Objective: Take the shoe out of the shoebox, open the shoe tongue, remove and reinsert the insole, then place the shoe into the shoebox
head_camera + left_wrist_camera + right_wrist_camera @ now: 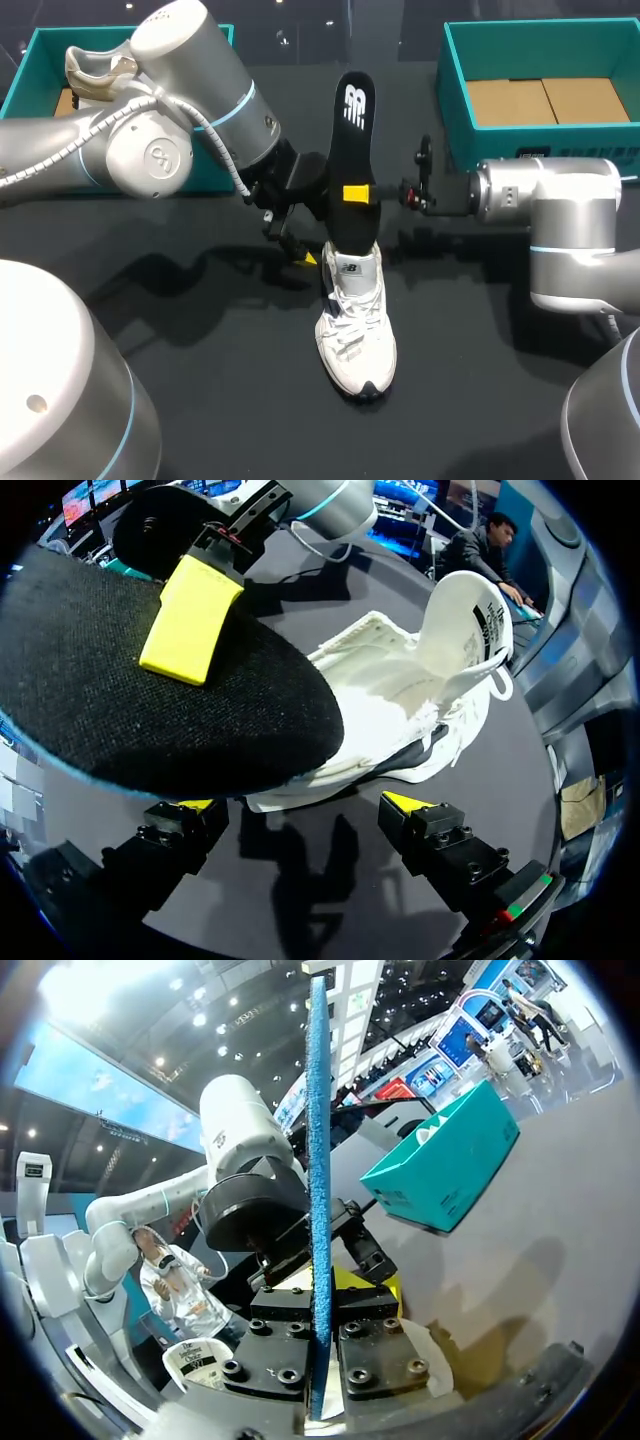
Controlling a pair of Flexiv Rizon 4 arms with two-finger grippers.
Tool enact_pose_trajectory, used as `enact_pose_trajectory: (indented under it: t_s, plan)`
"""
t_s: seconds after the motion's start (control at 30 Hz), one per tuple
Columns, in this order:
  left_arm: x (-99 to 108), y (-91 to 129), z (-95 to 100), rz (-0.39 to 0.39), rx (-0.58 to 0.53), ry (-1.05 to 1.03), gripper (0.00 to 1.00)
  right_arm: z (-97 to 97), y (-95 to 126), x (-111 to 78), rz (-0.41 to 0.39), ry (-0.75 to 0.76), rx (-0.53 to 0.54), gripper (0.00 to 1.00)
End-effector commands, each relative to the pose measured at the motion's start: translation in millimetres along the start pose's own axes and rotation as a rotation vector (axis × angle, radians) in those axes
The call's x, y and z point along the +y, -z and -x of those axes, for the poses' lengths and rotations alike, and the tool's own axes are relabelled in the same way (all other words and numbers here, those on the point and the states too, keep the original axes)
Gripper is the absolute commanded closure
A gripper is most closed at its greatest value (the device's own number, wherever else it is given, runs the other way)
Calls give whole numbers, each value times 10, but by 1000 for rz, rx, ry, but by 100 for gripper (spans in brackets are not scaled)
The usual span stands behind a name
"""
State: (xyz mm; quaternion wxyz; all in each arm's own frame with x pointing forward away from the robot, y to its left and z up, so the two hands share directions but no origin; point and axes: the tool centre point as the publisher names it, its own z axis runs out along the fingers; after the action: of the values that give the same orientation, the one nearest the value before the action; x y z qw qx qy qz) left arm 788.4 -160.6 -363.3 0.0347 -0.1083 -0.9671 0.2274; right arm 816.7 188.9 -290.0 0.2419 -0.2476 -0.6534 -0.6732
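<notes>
White shoe sits mid-frame on your dark desk, toe toward the bottom edge. Your right claw is clamped on the black insole, which stands on end over the shoe's opening. Your left claw is spread apart, just beside the heel. The teal shoebox lies upper right.
</notes>
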Motion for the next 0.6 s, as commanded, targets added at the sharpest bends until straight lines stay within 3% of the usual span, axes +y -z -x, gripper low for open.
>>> enact_pose_trajectory:
  t_s: [0.03,0.6]
  plan:
    - [7,7,-11,0,-1,-1,0,6,18,-40,-2,-5,0,100]
    - [7,7,-11,0,-1,-1,0,-35,60,-229,20,-38,10,100]
